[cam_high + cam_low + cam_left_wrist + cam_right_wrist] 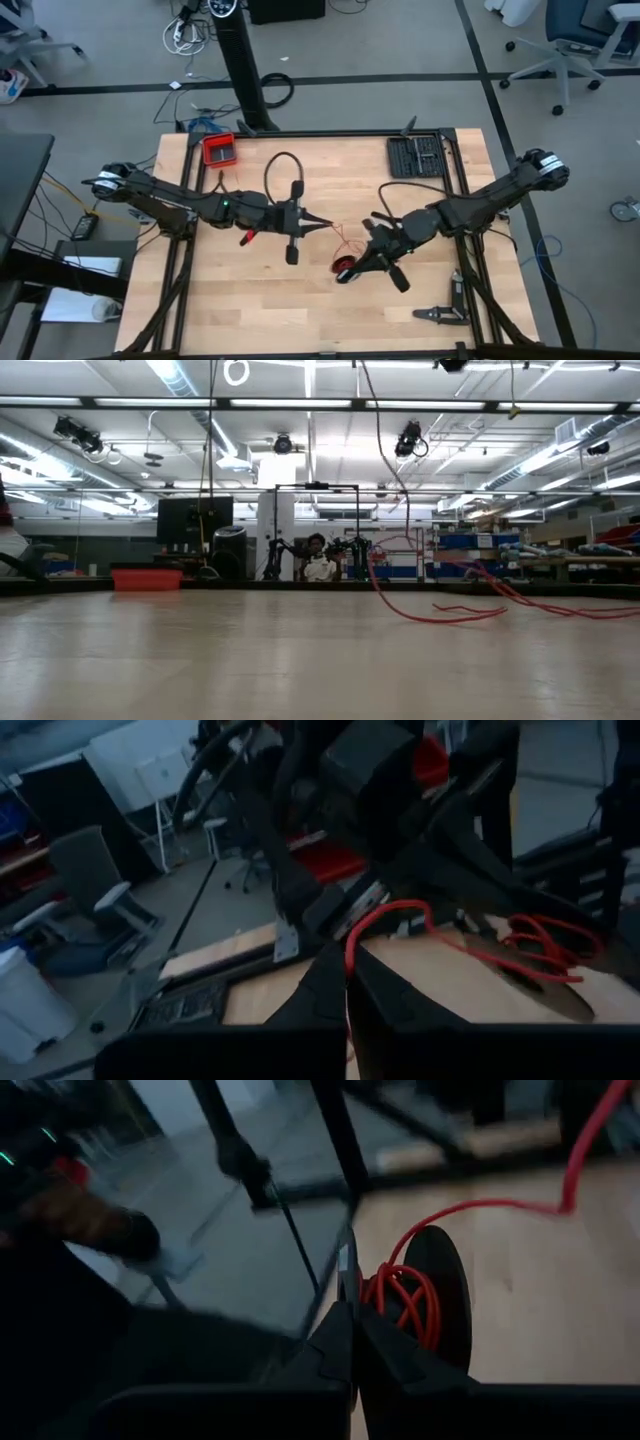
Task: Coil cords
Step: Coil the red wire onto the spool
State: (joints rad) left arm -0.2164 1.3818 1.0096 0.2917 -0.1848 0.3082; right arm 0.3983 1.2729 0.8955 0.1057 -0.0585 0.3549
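Surface of pale wood carries both arms mid-table. Left hand pinches the thin red cord, which trails in loose strands toward the right hand, clenched on the rim of a dark spool with a small red coil.

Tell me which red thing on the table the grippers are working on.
The thin red cord, strung between the shut left gripper and the shut right gripper mid-table. The red tray sits untouched at the far edge.
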